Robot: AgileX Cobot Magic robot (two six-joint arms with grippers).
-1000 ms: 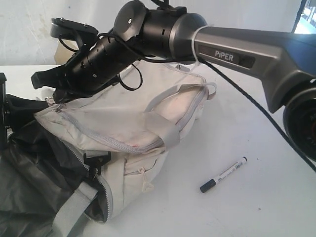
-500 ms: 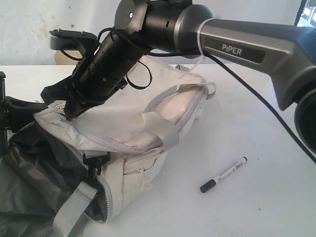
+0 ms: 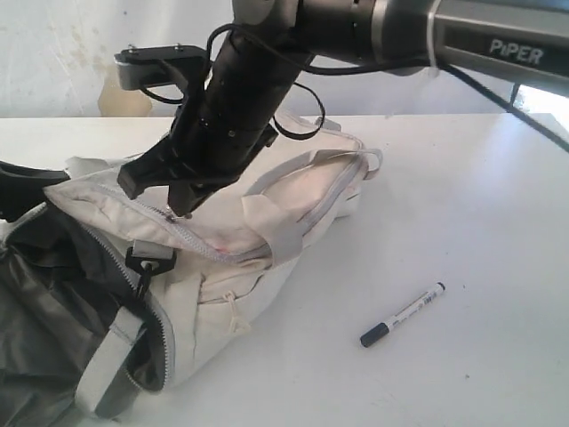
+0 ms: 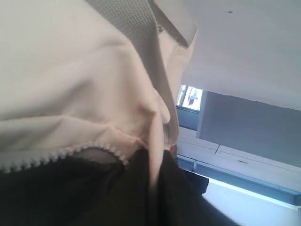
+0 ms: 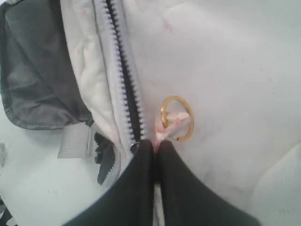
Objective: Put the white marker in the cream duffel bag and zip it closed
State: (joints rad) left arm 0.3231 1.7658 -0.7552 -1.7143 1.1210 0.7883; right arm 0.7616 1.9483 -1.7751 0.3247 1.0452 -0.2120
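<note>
Right end effector (image 5: 154, 143) pinched shut on zipper pull (image 5: 171, 123); white marker (image 3: 402, 314) on counter (image 3: 498, 267). Risk: zipping cream duffel bag (image 3: 302, 191) empty.

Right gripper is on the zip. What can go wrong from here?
The white marker lies outside the cream duffel bag; zipping now would shut it out. The right gripper pinches only the thin pull tag; it may slip. The left gripper grips just a fabric edge, so the bag may drag.
</note>
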